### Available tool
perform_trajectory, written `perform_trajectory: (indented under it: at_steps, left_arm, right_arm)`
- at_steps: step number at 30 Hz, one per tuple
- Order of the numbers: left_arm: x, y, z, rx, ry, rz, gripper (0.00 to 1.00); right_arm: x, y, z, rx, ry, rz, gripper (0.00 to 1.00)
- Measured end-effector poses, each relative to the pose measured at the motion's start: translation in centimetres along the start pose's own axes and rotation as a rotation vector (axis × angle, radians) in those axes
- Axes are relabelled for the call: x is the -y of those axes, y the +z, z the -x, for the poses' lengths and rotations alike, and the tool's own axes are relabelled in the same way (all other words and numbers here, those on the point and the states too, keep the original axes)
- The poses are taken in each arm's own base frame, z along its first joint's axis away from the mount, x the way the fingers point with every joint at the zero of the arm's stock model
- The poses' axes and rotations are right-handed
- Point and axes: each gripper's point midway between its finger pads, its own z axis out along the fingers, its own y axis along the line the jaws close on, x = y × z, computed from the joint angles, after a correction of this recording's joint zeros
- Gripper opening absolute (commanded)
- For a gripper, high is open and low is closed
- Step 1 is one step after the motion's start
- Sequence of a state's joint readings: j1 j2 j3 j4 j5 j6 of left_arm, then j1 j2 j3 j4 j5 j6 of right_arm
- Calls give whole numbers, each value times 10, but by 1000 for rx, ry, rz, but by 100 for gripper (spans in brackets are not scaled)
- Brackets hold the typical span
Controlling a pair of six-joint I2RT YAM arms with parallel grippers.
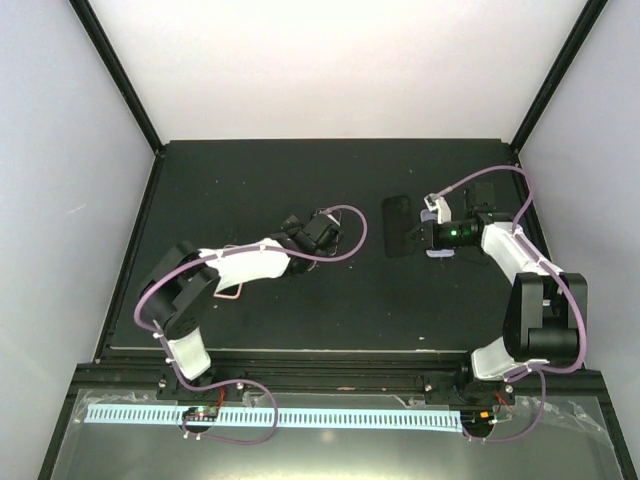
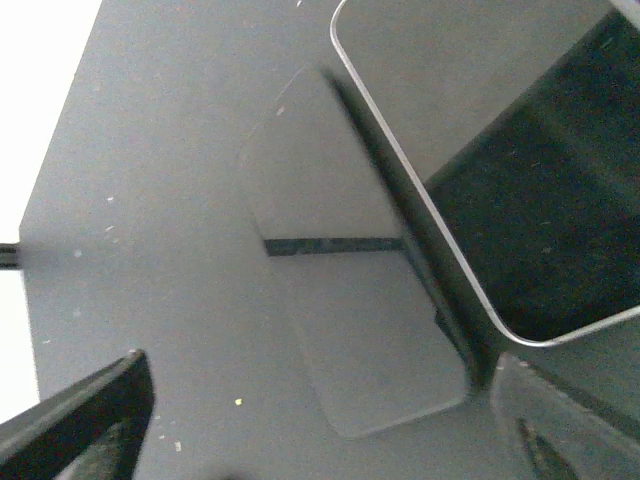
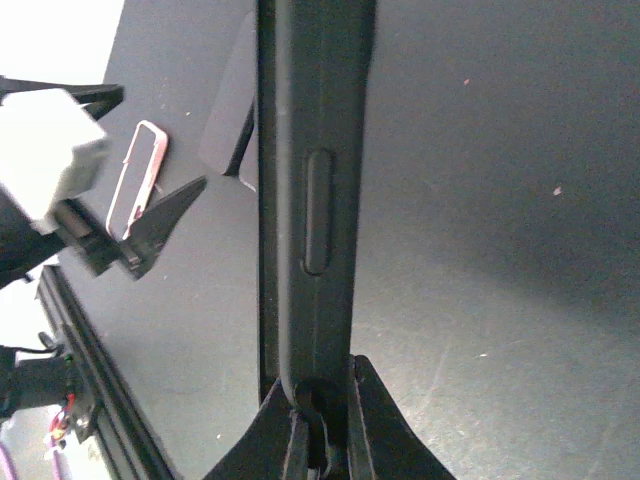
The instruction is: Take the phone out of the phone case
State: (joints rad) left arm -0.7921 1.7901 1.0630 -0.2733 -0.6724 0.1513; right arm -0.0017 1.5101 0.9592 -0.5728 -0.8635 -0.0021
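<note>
Obs., near to far.

Behind the left gripper [image 1: 325, 230], back along its forearm toward the near edge, a pink-rimmed flat item [image 1: 230, 291] lies on the black table [image 1: 250, 170], partly under the arm. It is well apart from both fingertip pairs, and neither tool touches it.

Left gripper: jaws spread wide. Its wrist view shows one finger [image 2: 95, 420] at each lower corner, with the near end of a flat, dark grey rounded item between them. It holds nothing and touches nothing.

Just ahead of those spread fingers, up and to their right, is a glossy dark face with a thin pale rim, read as the phone [image 2: 520, 180]. It looks tilted rather than flat on the table. The flat grey item, with a dark band across it, sits on the table beside it.

Right gripper [image 3: 322, 385]: jaws pinched tight on the phone case [image 3: 315, 150], clamping across its thickness.
- From its wrist, the case runs straight ahead of the fingertips, narrow edge toward the camera, with a long button slot on that edge.
- From above, the dark case sticks out from these fingertips toward the left gripper, with a clear gap between the case and the left fingers.

Phone seated in the case or free of it: cannot tell from these views.
</note>
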Motion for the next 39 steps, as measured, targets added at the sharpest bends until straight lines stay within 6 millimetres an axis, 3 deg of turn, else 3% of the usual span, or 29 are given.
perform_trajectory:
  at_steps: [9, 15, 19, 26, 29, 32, 33, 37, 39]
  left_arm:
    - [-17, -57, 25, 132, -225, -193, 98]
    - [-29, -109, 14, 252, -447, -350, 97]
    - [-21, -123, -4, 261, -527, -442, 97]
    - [-15, -128, -31, 235, -655, -494, 99]
    - [-18, -128, -48, 228, -736, -492, 99]
    - [-21, -123, -61, 208, -814, -483, 99]
    - [-23, -121, -63, 200, -835, -478, 99]
    - [-36, -111, -72, 162, -937, -438, 99]
    - [-45, -105, -77, 146, -995, -413, 99]
  right_arm:
    - [12, -15, 26, 17, -64, -153, 1]
    - [28, -16, 55, -5, -82, -231, 1]
    - [51, -2, 43, -90, -18, -258, 1]
    - [88, 22, 6, -223, 84, -289, 2]
    - [96, 27, 0, -238, 96, -300, 15]
    - [104, 31, -5, -241, 102, -316, 44]
    - [106, 31, -5, -242, 100, -320, 49]
    - [104, 26, -6, -229, 64, -341, 58]
    - [93, 13, -5, -198, 21, -359, 60]
